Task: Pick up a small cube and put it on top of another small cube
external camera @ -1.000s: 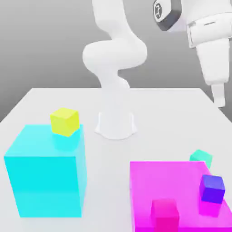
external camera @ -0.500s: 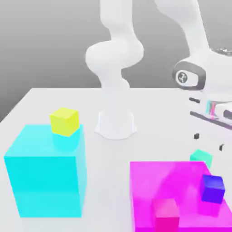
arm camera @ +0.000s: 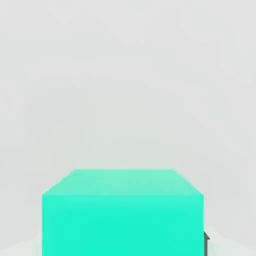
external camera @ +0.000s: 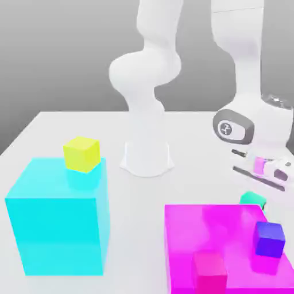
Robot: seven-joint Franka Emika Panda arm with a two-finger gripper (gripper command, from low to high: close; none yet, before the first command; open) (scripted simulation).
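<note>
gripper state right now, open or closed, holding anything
Gripper: low over the small green cube behind the magenta block; whether it is open, closed or holding the cube cannot be told.

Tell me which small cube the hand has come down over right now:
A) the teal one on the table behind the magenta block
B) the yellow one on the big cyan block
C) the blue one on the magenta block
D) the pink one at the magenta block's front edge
A: in the exterior view the hand sits right above the teal cube, and the hand view has that teal cube close in front.
</note>
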